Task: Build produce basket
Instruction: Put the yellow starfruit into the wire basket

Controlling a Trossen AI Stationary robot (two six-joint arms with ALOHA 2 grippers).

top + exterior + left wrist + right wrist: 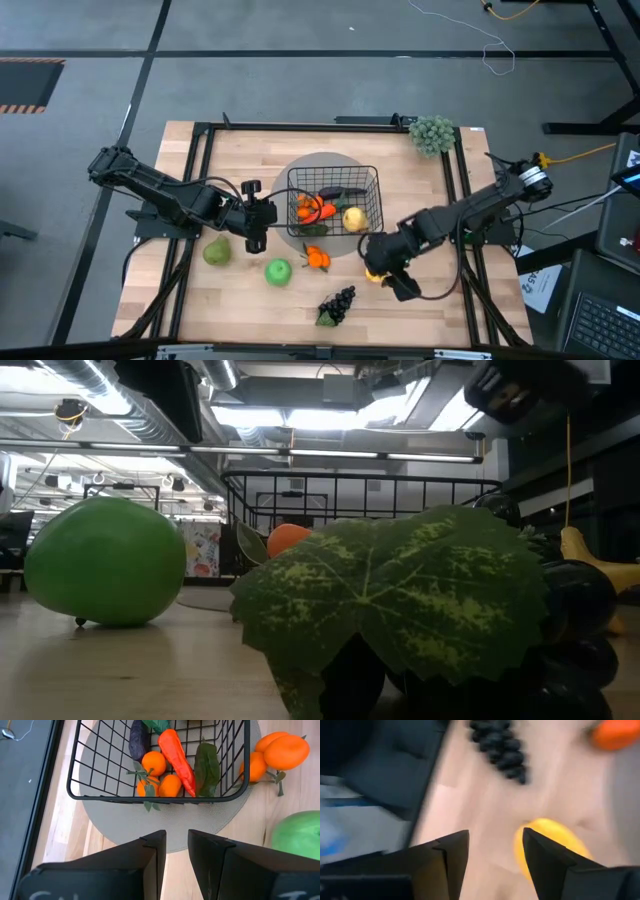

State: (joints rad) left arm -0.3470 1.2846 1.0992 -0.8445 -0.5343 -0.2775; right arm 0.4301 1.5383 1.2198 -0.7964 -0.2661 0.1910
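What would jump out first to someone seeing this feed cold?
Probably the black wire basket at the table's middle, on a grey round disc, already holding oranges, a carrot and a yellow fruit. Next, the right gripper, open over a yellow fruit on the wood near the dark grapes. The left gripper waits empty just outside the basket's left side, with the pear and green apple nearby.

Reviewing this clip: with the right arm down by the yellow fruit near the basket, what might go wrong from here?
1. The right pincer stands open with the yellow fruit off to one finger's side, not centred; closing now may nudge it away rather than grip it.
2. The grapes and loose oranges lie nearby on the table, so a swing toward the basket might knock them.
3. The left pincer hovers at the basket's rim, so the arms may crowd each other.
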